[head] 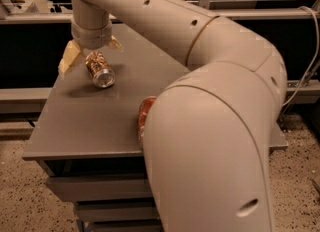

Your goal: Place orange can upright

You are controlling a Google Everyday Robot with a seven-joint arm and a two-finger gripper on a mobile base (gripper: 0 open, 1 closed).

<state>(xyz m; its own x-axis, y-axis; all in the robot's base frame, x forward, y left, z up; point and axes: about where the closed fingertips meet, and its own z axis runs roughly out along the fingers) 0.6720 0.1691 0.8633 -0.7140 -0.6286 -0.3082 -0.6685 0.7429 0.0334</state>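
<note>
Grey tabletop (85, 126) fills the middle, with the robot's beige arm (215, 126) bulking across the right foreground and hiding most of a red-orange can (144, 118) lying at its edge. Far left on the table, the orange can (100, 70) lies on its side, silver end facing the camera. Directly above its far end hangs the gripper (91, 56), tan fingers (69, 60) spread apart on either side of the can, not clamped.

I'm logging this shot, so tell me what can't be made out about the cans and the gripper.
Camera view: the red-orange can is mostly behind the robot arm; only its left edge shows.
Camera view: the orange can lies on its side; the gripper, fingers spread, hangs just above its far end, so contact is unclear.
Camera view: the arm hides much of the table.
</note>
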